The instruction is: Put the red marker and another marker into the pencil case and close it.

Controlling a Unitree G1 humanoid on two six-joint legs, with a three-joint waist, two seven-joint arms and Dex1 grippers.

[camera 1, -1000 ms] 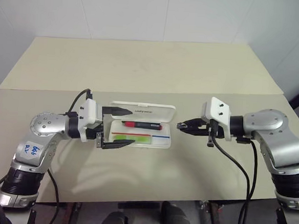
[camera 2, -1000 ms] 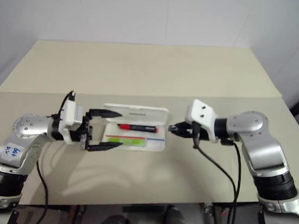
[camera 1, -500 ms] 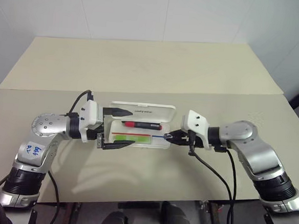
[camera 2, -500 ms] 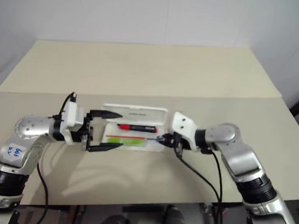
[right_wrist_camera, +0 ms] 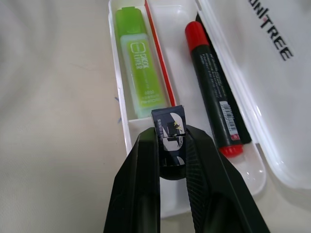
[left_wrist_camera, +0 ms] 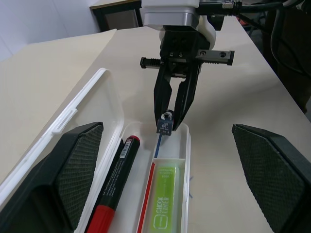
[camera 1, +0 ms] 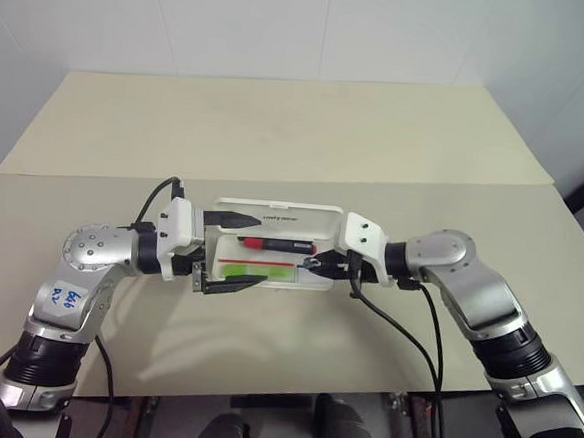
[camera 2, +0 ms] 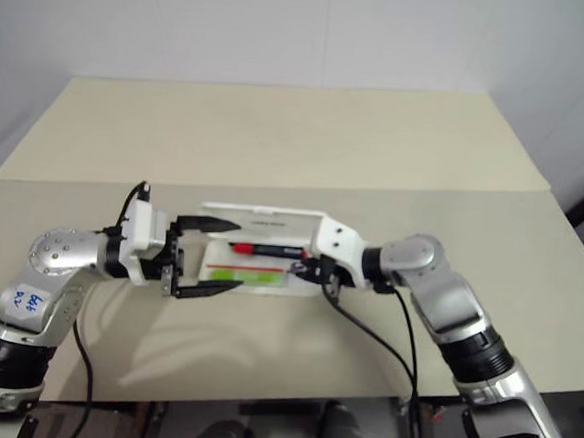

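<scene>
— Where were the markers seen?

— Both were seen inside the pencil case [camera 1: 319,285]. The red marker [camera 1: 277,245] was laid in the back part, close to the raised lid [camera 1: 277,216]. The green highlighter [camera 1: 258,272] was laid in the front part, next to a red stripe. Both were laid long-ways, along the length of the case, on the table [camera 1: 278,128].

— What was held by the right gripper [right_wrist_camera: 171,141]?

— A small dark object [right_wrist_camera: 169,127] with a shiny label was pinched between its closed fingers. It was held over the right end of the case, just past the end of the green highlighter, tipped down a little. What the object was could not be told.

— And the left gripper [camera 1: 232,250]?

— Its fingers were spread wide, with nothing between them. It was held level at the left end of the case, one finger by the lid and one by the front wall.

— Which arm was nearer to the lid?

— The lid was stood up along the back edge. The left gripper looked nearer to it, since one finger was right beside it. The lid had not been shut yet, so it would likely need to be pushed forward and down.
</scene>
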